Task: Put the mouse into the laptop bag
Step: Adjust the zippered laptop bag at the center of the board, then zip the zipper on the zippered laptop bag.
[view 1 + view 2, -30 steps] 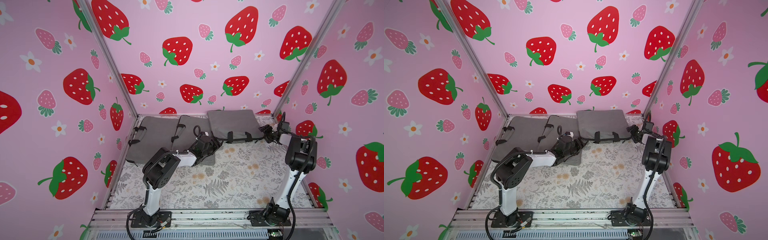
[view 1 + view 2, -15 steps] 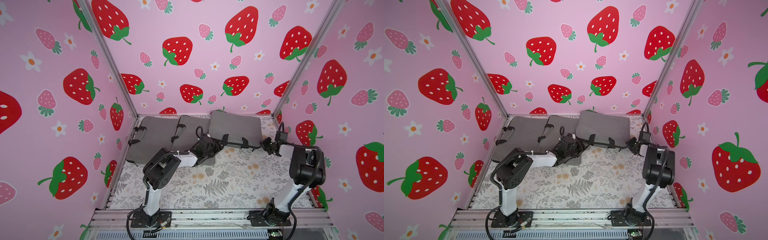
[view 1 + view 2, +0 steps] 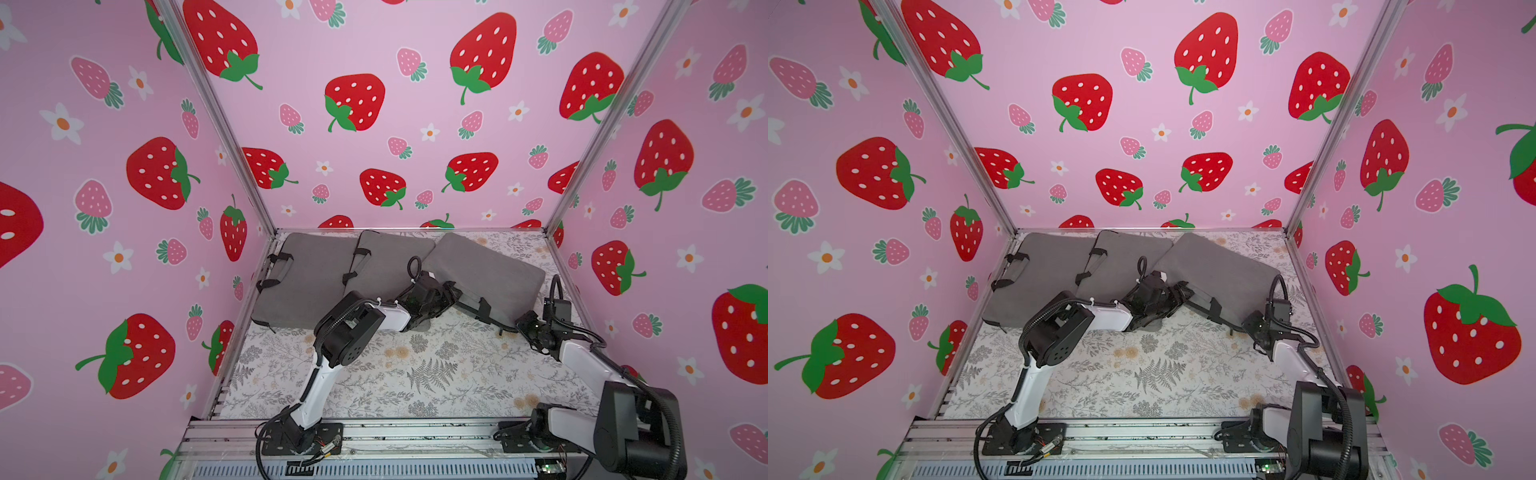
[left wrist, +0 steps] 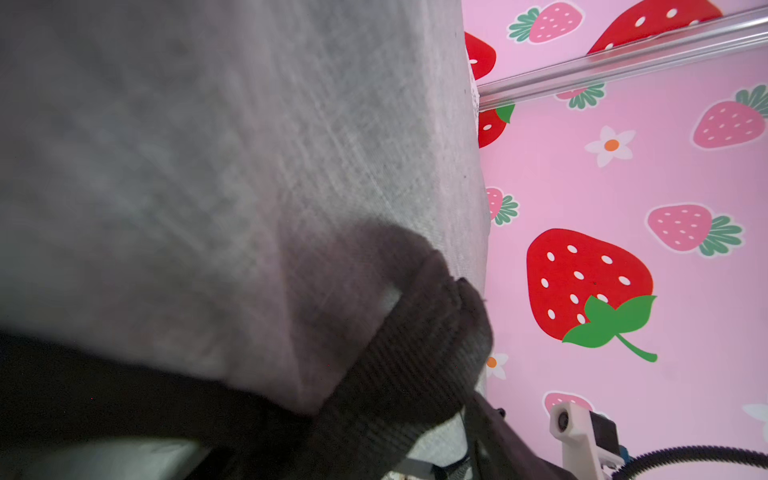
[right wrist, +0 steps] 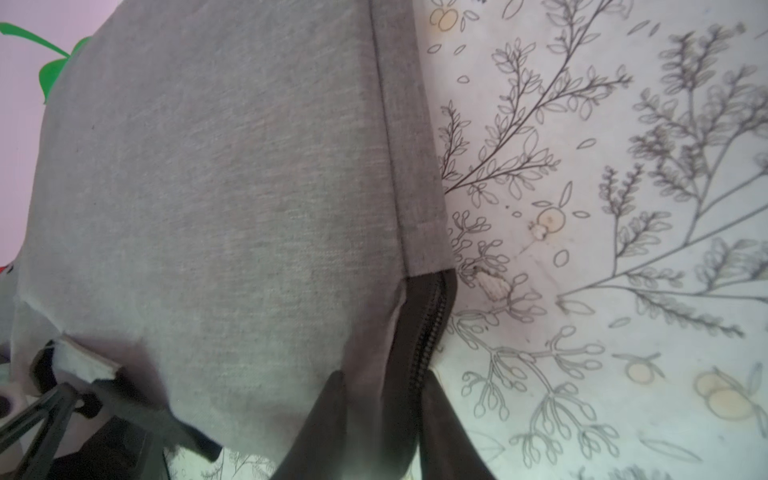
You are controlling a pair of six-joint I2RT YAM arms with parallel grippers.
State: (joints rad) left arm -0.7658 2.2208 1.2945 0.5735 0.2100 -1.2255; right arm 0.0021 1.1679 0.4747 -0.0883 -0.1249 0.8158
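1. Since a second ago, the laptop bag (image 3: 486, 270) on the right has been swung from square against the back wall to a slant. Its near right corner has been drawn forward together with the right gripper (image 3: 521, 325). The left gripper (image 3: 452, 292) has hardly been shifted.
2. At the far left of the floral cloth (image 3: 415, 374), a grey bag (image 3: 307, 282) is laid flat, with its black handles turned toward the left wall.
3. Just beside it a second grey bag (image 3: 386, 262) is laid. Its right edge is met by the far left corner of the laptop bag; whether the two overlap cannot be told.
4. The left gripper is placed at the near left end of the laptop bag, by a black strap (image 4: 415, 353). In the left wrist view most of the frame is filled by grey fabric; the jaws are partly spread.
5. In both top views the laptop bag (image 3: 1217, 270) is seen slanted from back left to front right, close to the right wall.
6. The right gripper (image 5: 382, 407) is opening at the bag's near right corner. In the right wrist view the end of the zipper (image 5: 428, 328) is seen between two dark fingers (image 5: 320, 419).
7. The mouse cannot be made out in any view, so its place cannot be told.
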